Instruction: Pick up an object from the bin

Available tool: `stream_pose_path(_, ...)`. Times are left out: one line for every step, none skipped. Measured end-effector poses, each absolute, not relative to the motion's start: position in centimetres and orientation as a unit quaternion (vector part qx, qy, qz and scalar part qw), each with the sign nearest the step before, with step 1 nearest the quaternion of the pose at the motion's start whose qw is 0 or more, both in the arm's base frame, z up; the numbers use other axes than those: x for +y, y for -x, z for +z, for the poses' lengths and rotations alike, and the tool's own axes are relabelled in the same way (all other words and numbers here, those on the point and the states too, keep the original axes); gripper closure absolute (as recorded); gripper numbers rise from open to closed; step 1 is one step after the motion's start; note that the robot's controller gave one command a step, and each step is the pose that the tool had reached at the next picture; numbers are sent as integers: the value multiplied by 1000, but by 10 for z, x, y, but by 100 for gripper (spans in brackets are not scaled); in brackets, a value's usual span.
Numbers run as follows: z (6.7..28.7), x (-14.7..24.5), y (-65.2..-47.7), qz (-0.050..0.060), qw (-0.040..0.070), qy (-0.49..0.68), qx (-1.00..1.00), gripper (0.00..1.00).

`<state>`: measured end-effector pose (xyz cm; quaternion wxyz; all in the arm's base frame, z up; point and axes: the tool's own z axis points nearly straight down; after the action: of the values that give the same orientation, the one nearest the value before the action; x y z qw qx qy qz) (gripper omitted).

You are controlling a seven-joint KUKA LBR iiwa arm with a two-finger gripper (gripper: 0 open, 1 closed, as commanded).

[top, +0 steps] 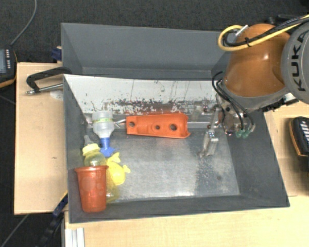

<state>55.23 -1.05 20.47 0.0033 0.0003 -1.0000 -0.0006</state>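
From above, the gripper (209, 146) hangs over bare bin floor (165, 174), just right of the orange block (157, 126) lying at the back; spread or pressed together, I can't tell. Closing here, it would likely grab nothing, or just shove the block aside

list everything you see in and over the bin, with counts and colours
bin: 1, grey metal, middle of the view
flat block: 1, orange with holes, along the back wall
funnel-shaped piece: 1, pale, left of the block
small piece: 1, blue, just under the funnel shape
bottle: 1, clear with a yellow top, left side
lump: 1, yellow, beside the bottle
cup: 1, red-orange, near-left corner
gripper: 1, metal, over bare floor right of the block
wrist cover: 1, orange, above the gripper
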Motion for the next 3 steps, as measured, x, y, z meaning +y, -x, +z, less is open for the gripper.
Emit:
stream_pose_path(210,-11,-554,0,-1,-1,-1000,0)
stream_pose_path(145,13,-578,-1,-2,-1,-1000,0)
stream_pose_path(152,72,-595,-1,-1,-50,-999,0)
